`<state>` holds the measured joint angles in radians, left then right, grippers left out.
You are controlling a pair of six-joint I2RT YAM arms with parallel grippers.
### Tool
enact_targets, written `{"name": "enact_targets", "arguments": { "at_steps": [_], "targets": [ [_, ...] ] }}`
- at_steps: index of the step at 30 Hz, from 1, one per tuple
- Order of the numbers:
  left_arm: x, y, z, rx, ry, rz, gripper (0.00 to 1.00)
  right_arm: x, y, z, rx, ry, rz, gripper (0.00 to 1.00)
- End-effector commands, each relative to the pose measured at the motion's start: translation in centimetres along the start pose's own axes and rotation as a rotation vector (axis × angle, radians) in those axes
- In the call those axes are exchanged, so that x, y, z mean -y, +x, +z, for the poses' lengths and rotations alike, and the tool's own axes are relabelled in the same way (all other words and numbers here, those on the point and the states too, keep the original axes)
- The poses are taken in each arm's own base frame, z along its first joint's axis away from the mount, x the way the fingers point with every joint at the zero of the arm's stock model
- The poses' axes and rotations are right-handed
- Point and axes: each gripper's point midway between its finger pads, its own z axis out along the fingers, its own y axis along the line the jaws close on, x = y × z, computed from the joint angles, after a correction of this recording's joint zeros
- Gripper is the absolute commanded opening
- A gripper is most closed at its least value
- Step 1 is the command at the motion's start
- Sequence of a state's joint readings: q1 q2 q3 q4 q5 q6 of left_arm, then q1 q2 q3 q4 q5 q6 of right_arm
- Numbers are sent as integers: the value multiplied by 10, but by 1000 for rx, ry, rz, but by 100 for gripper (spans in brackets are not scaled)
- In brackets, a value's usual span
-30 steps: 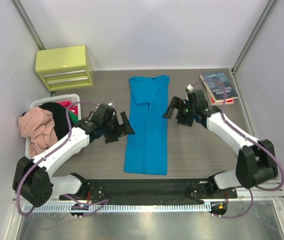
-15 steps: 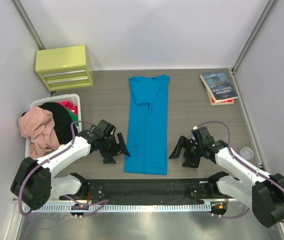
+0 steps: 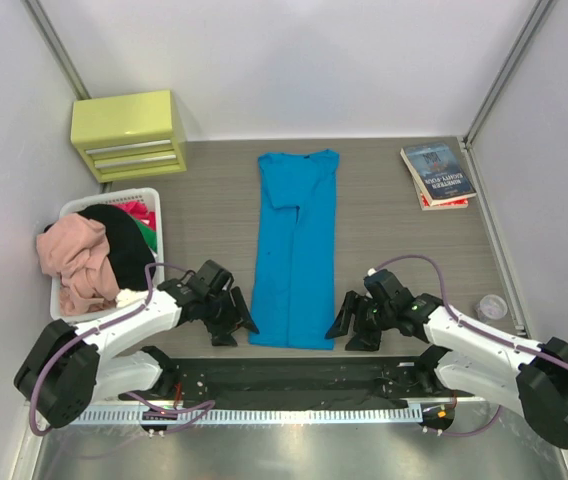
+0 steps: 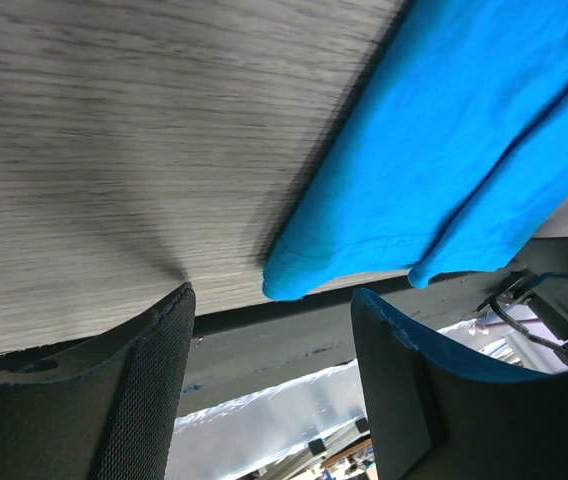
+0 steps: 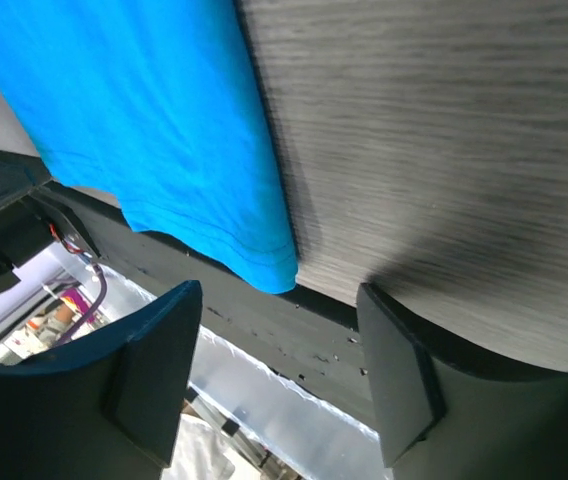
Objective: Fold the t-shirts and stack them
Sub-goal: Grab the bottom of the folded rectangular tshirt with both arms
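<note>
Now that left gripper (image 3: pixel 236 322) and right gripper (image 3: pixel 346 325), spread-fingered, have reached the hem of the turquoise-blue cloth t-shirt (image 3: pixel 294 250), pinching looks next.

Turquoise-blue t-shirt (image 3: pixel 296 250) is folded into a long strip mid-bench (image 3: pixel 404 250), running 12 to 6 o'clock with the collar end at 12. Left gripper (image 3: pixel 236 328) sits low at 7 o'clock, just beside the shirt's near left corner, fingers apart. Right gripper (image 3: pixel 350 332) is at 5 o'clock, just beside the near right corner, fingers apart. White basket (image 3: pixel 68 213) at 9 o'clock holds a heap: pink shirt (image 3: pixel 74 258) draped over the rim, black shirt (image 3: pixel 117 232), bits of red and green. Yellow-green drawer unit (image 3: pixel 129 133) at 10 o'clock. Books (image 3: pixel 437 173) at 2 o'clock.
</note>
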<state>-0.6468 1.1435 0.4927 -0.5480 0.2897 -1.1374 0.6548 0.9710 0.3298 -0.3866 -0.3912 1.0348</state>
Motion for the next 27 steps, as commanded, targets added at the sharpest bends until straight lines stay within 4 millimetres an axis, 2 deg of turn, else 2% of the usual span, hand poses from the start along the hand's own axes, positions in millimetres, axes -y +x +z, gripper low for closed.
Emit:
{"name": "enact_targets", "arguments": {
  "at_steps": [1, 4, 6, 9, 12, 22, 25, 27],
  "targets": [
    [15, -4, -3, 24, 72, 1, 64, 21, 6, 11, 0, 83, 49, 67],
    [16, -3, 2, 7, 77, 7, 63, 18, 10, 16, -19, 68, 34, 61],
    [15, -1, 6, -7, 75, 8, 56, 20, 11, 19, -24, 81, 29, 56],
    [10, 1, 10, -18, 64, 6, 54, 21, 13, 23, -33, 82, 27, 51],
    [5, 4, 11, -23, 58, 8, 52, 23, 14, 25, -39, 95, 19, 48],
    [0, 4, 19, -36, 41, 15, 42, 30, 17, 28, -50, 126, 14, 31],
    [-1, 5, 21, -39, 42, 19, 36, 30, 18, 27, -51, 131, 10, 28],
    [-1, 4, 21, -38, 42, 26, 27, 30, 16, 27, -44, 135, 3, 26]
  ]
}}
